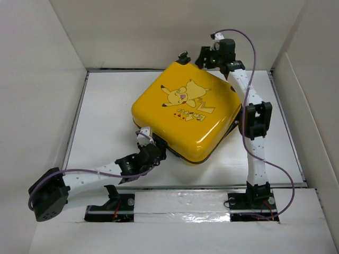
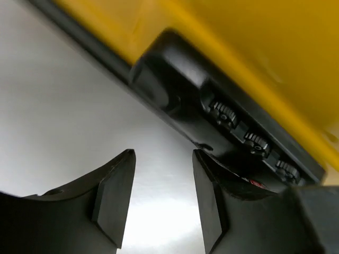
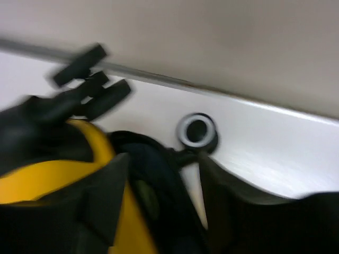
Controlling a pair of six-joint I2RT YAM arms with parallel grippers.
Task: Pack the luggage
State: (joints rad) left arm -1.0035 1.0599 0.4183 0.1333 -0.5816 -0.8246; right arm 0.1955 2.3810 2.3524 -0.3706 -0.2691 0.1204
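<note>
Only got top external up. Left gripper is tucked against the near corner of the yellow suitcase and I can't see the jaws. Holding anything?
Observer: No. In the left wrist view the left gripper has its jaws apart, and only bare table shows through the gap.
Operator: What part of the case is it facing?
Observer: A black combination lock with three dials, set in the dark rim of the suitcase. It sits just past the fingertips, off to one side. I can't tell whether a finger touches it.
</note>
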